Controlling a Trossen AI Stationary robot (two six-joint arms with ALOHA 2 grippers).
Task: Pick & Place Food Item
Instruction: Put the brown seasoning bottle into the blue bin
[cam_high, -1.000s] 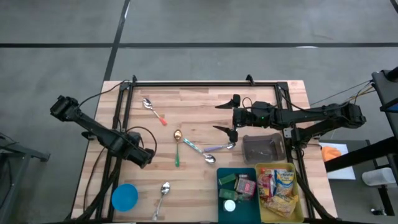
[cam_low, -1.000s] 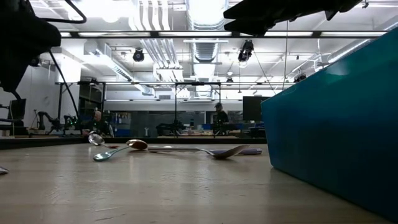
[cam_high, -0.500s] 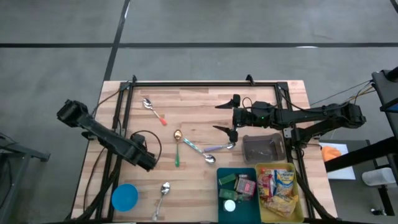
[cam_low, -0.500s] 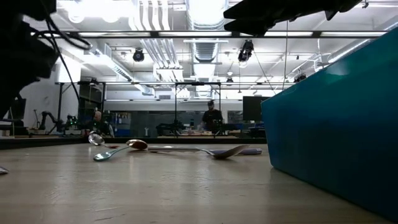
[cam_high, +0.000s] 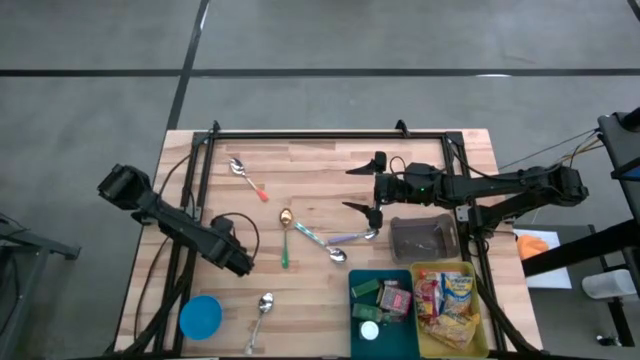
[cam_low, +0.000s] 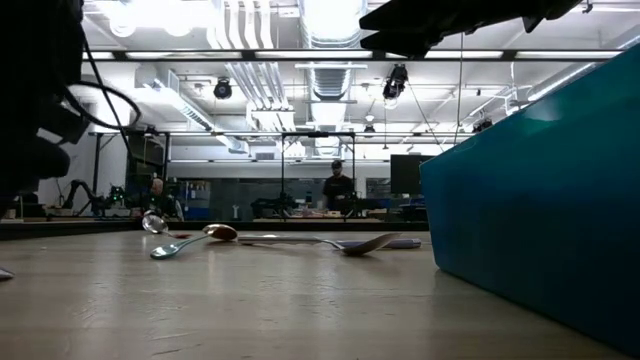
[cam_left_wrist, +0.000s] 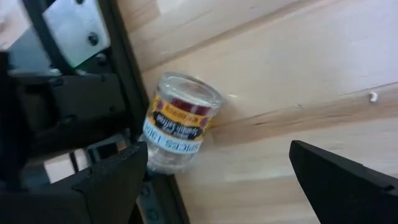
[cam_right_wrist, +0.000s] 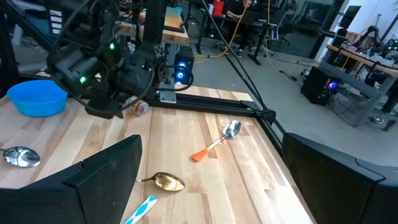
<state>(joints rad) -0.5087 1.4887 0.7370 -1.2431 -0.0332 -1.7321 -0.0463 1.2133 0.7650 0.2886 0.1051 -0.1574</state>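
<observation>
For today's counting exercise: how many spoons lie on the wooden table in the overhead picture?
5. An orange-handled spoon far left; a green-handled spoon mid-table; a blue-handled spoon and a purple-handled spoon beside it; a silver spoon by the blue bowl. None seems hidden.

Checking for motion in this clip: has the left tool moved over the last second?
Yes. In the high view the left tool has turned and come down closer to the table. It is open over a small spice jar.
</observation>
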